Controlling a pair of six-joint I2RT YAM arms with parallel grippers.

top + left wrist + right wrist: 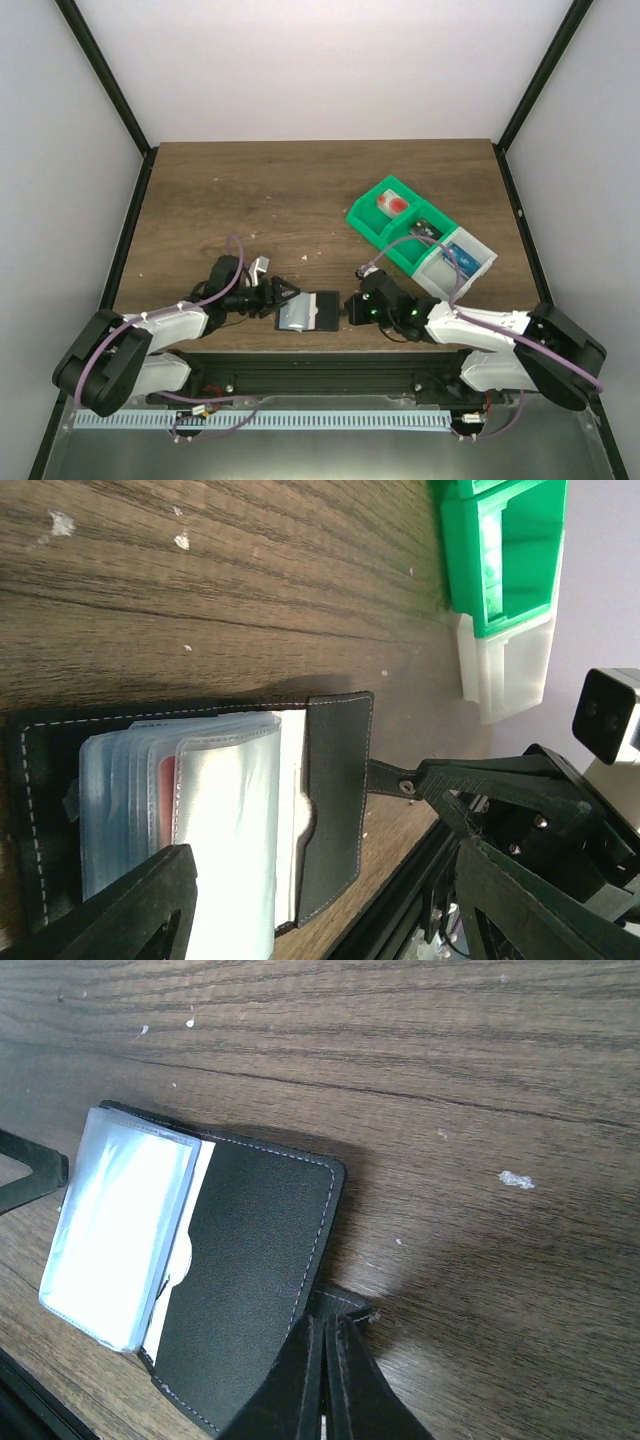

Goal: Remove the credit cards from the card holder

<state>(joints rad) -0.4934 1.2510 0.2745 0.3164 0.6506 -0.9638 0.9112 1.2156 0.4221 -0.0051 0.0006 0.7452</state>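
The black card holder (318, 311) lies open near the table's front edge, its clear sleeves (225, 820) fanned out. A white card (290, 810) sits in the black pocket, and a red blotch (165, 780) shows through the sleeves. My left gripper (287, 299) is open, its fingers (140, 910) straddling the sleeve side of the holder (335, 780). My right gripper (350, 306) is shut on the holder's small black tab (345, 1307), its fingertips (328, 1335) pressed together. In the right wrist view the holder (250, 1280) lies flat.
A green tray (372, 222) at the right holds a white card with a red blotch (392, 204) and a dark blue card (428, 231). The clear-white tray (480, 262) beside it holds another blue card. The table's front rail runs just below the holder.
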